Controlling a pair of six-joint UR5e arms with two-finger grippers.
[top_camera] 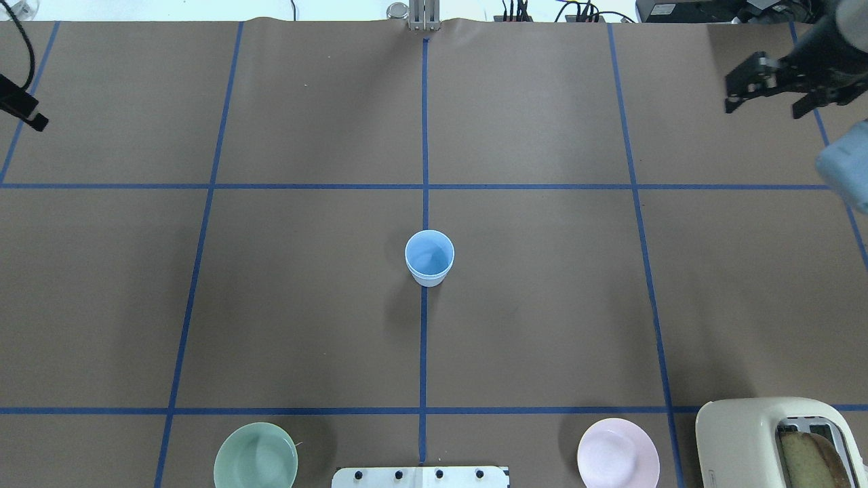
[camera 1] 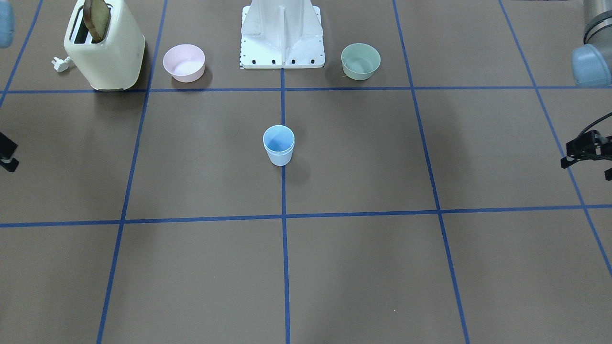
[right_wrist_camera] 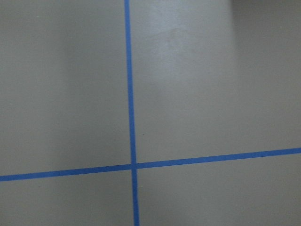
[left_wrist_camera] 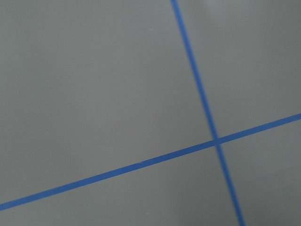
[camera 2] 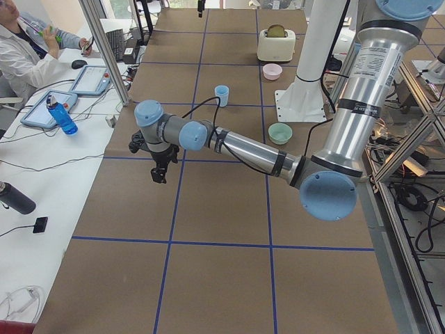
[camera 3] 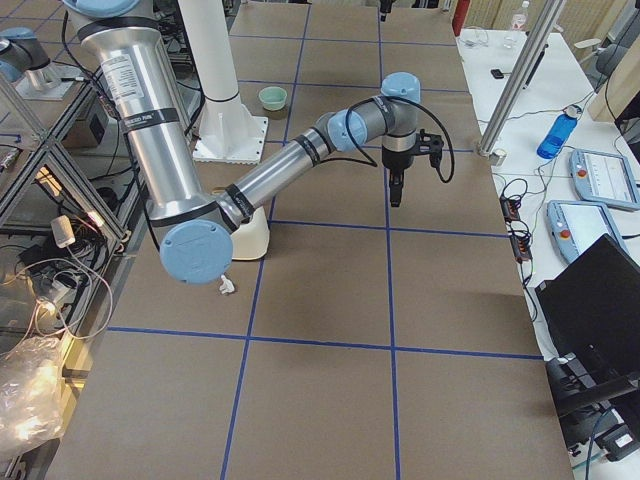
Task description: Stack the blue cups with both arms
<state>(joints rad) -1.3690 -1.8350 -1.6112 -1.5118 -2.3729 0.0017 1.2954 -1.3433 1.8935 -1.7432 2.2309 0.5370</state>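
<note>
left hand and toaster cut off by frame edges.

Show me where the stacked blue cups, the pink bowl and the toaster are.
blue cups [top_camera: 429, 261]: overhead exterior view, on the inside wall of the upper cup.
pink bowl [camera 1: 184, 61]: exterior front-facing view, on the inside of the bowl.
toaster [camera 1: 112, 57]: exterior front-facing view, on its cream side wall.

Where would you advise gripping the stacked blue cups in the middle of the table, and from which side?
Take the blue cups by the outer wall just under the rim, with the fingers coming in level from either side. They stand upright and nested, widening toward the rim, so the taper should resist slipping down, and nothing stands close by.
</note>
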